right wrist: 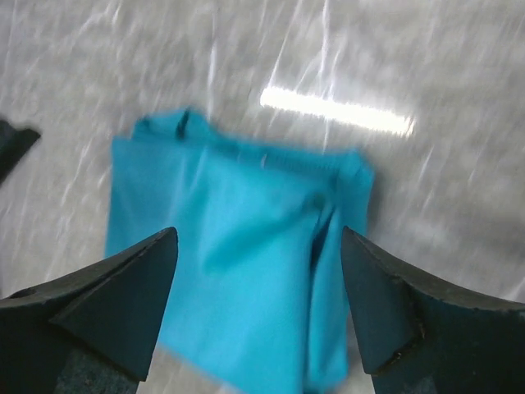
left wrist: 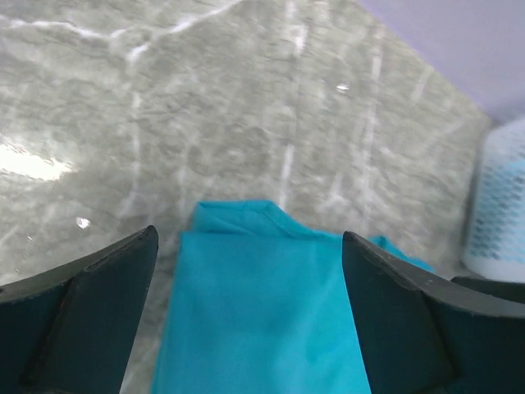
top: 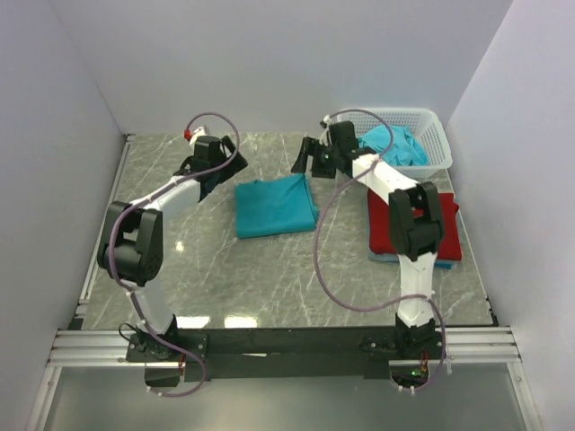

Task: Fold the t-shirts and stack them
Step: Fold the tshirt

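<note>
From the top view we take the white basket (top: 437,135) as our marker. The folded teal t-shirt (top: 275,206) lies flat on the table (top: 269,278), well to the left of the basket and a little nearer the arms' bases. The red t-shirt (top: 381,224) sits folded on a paler one just on the near side of the basket, and loose teal t-shirts (top: 395,144) are heaped inside it. The left gripper (top: 212,169) hangs beyond the folded shirt on the side away from the basket, and the right gripper (top: 310,160) hangs between that shirt and the basket. Both look clear of the cloth. In the left wrist view the left gripper (left wrist: 248,242) has its fingers spread wide with nothing between them, looking over one end of the folded teal t-shirt (left wrist: 262,312), with the basket (left wrist: 500,222) at the right margin. The right wrist view is blurred, but the right gripper (right wrist: 258,234) is likewise splayed and empty above the folded teal t-shirt (right wrist: 246,263), which shows a raised crease down one side. We judge this shirt light, soft and limp. It will not keep its shape, and its layers could slide over each other and over the smooth table, so a single pinch would probably let the fold spill. We would take two corners of one edge, one gripper on each, catching every layer, and carry it low toward the stack beside the basket.
</note>
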`<control>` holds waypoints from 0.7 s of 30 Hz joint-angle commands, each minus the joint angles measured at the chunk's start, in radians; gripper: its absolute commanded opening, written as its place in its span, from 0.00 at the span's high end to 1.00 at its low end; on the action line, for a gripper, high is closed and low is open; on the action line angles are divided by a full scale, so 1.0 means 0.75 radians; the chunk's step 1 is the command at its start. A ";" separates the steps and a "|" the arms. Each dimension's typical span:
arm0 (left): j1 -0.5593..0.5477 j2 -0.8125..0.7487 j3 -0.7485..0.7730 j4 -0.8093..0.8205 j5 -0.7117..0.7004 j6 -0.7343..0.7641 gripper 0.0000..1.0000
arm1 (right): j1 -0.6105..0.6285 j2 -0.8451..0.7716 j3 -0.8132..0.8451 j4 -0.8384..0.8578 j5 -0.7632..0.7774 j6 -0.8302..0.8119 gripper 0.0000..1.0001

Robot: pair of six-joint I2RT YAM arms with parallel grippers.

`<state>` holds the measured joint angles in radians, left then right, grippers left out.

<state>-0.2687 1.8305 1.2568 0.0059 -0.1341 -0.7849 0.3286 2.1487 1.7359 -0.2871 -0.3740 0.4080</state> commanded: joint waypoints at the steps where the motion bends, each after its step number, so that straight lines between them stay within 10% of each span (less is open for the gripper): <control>1: -0.002 -0.154 0.004 -0.004 0.115 0.014 0.01 | 0.020 -0.266 -0.207 0.120 -0.080 0.018 0.13; 9: -0.120 -0.344 -0.342 0.108 0.385 -0.088 0.01 | 0.130 -0.562 -0.759 0.378 -0.244 0.155 0.11; 21: -0.190 -0.287 -0.653 0.346 0.461 -0.189 0.01 | 0.145 -0.441 -0.956 0.524 -0.185 0.223 0.11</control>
<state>-0.4145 1.5963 0.7940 0.1524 0.1795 -0.9024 0.4442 1.8069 1.0264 0.0521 -0.5472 0.5705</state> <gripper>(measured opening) 0.994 0.889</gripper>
